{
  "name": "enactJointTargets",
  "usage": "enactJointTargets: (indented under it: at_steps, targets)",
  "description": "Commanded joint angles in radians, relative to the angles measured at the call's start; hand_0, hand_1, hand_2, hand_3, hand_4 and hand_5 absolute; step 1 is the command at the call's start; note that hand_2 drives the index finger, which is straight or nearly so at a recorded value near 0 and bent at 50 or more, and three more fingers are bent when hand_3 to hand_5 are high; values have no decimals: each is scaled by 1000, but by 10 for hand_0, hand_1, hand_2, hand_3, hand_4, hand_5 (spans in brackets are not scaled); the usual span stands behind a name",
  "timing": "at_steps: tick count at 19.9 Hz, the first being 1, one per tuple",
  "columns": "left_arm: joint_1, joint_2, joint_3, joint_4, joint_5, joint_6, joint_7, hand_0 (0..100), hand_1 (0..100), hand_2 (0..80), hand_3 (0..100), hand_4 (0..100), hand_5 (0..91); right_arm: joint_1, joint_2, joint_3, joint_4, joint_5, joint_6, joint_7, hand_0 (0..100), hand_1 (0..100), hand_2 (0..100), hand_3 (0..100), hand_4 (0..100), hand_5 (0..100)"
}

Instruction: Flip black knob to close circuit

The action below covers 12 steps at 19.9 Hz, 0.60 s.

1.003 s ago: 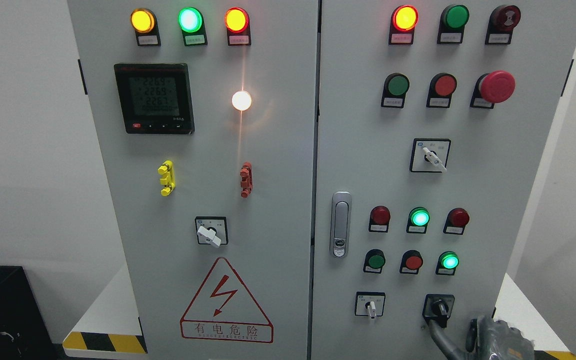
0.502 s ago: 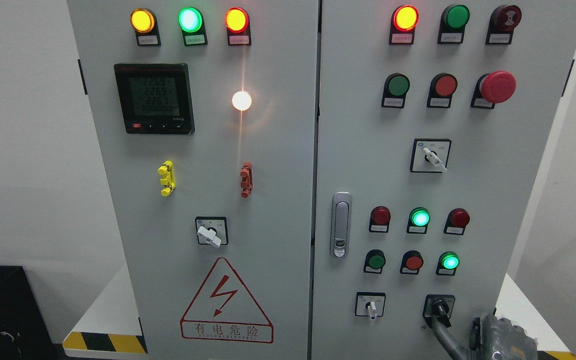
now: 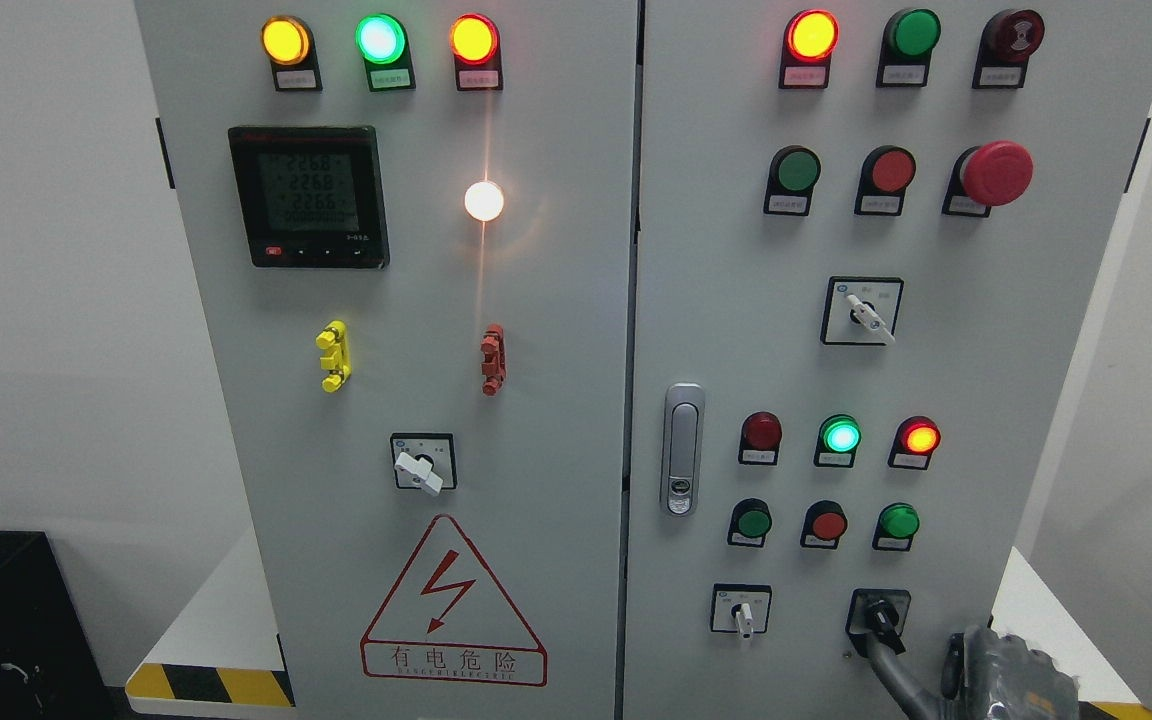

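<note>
At the lower right corner of a grey electrical cabinet's right door (image 3: pixel 936 370), the robot's right hand (image 3: pixel 1011 675) reaches in from the bottom edge, one grey finger (image 3: pixel 886 670) stretched up to touch the black knob (image 3: pixel 878 612); whether the other fingers are curled or spread cannot be told. The knob sits in the bottom row, right of a white selector switch (image 3: pixel 742 612). Above it, a red lamp (image 3: pixel 920 438) and a green lamp (image 3: pixel 841 436) glow, with an unlit green lamp (image 3: pixel 899 522) beneath the red.
</note>
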<state>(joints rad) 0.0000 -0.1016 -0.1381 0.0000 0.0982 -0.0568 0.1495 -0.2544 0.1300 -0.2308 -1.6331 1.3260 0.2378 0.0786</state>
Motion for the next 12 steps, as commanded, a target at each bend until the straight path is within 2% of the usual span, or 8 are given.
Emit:
enactJointTargets:
  at_steps: [1,12]
  targets:
    - [23,0,0,-29,0,0,1,120,556,0,0,0,0,1,0,-5,-8,-1,1,-3,0,15,839,1000,990,1000]
    - [23,0,0,-29,0,0,1,120,556,0,0,0,0,3,0,-5,-21,-10,-2,-3,0,13,840,1000,990,1000]
